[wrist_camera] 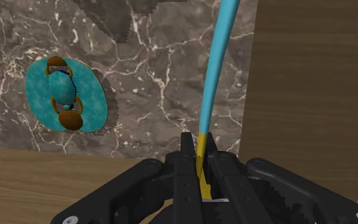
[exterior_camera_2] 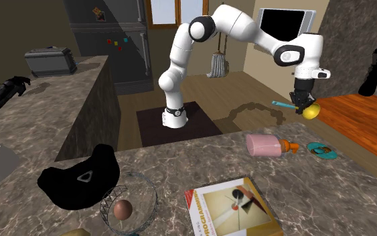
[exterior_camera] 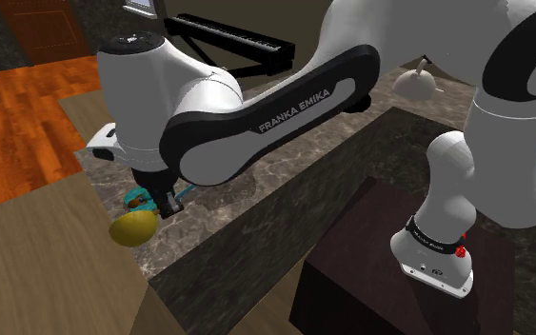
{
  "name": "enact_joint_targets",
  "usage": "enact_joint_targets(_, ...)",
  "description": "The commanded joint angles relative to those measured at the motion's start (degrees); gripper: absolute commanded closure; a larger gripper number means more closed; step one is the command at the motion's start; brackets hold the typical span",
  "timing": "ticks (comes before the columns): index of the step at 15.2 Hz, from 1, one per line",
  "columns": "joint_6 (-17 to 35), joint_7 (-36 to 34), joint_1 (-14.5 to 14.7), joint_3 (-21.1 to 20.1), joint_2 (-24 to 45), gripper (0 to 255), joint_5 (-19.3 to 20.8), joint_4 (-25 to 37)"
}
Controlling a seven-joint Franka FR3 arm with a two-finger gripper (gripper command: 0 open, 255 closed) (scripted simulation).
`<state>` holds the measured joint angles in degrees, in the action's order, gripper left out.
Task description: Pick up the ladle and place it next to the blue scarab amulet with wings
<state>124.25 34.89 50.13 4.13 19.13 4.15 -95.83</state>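
My black gripper (wrist_camera: 200, 151) is shut on the ladle (wrist_camera: 214, 83), clasping the yellow stretch of the handle just below its long blue part. The ladle's yellow bowl (exterior_camera: 133, 228) hangs under the gripper (exterior_camera: 167, 202), out past the counter's edge. In the second exterior view the ladle (exterior_camera_2: 310, 110) hangs in the air under the gripper (exterior_camera_2: 301, 100), above and behind the counter's right end. The blue scarab amulet with wings (wrist_camera: 65, 95) lies flat on the dark marble counter (wrist_camera: 152, 83), apart from the handle. The amulet (exterior_camera_2: 322, 151) (exterior_camera: 138, 199) sits close to the counter's edge.
A pink bottle (exterior_camera_2: 266, 144) with an orange cap lies beside the amulet. Nearer the second exterior camera are a book (exterior_camera_2: 234, 208), a wire bowl (exterior_camera_2: 128, 204) and a black headset (exterior_camera_2: 80, 181). Wooden floor (wrist_camera: 311, 95) shows beyond the counter edge. A black keyboard (exterior_camera: 228, 33) stands behind the arm.
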Motion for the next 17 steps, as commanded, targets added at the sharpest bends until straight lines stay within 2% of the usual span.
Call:
enact_joint_targets(1, 1.4, 0.0, 0.0, 0.0, 0.5, 255, 0.0, -0.8)
enact_joint_targets(14, 10.3, -0.7, -0.1, 0.0, 4.8, 255, 0.2, -5.5)
enact_joint_targets(17, 10.3, -0.7, -0.1, 0.0, 4.8, 255, 0.2, -5.5)
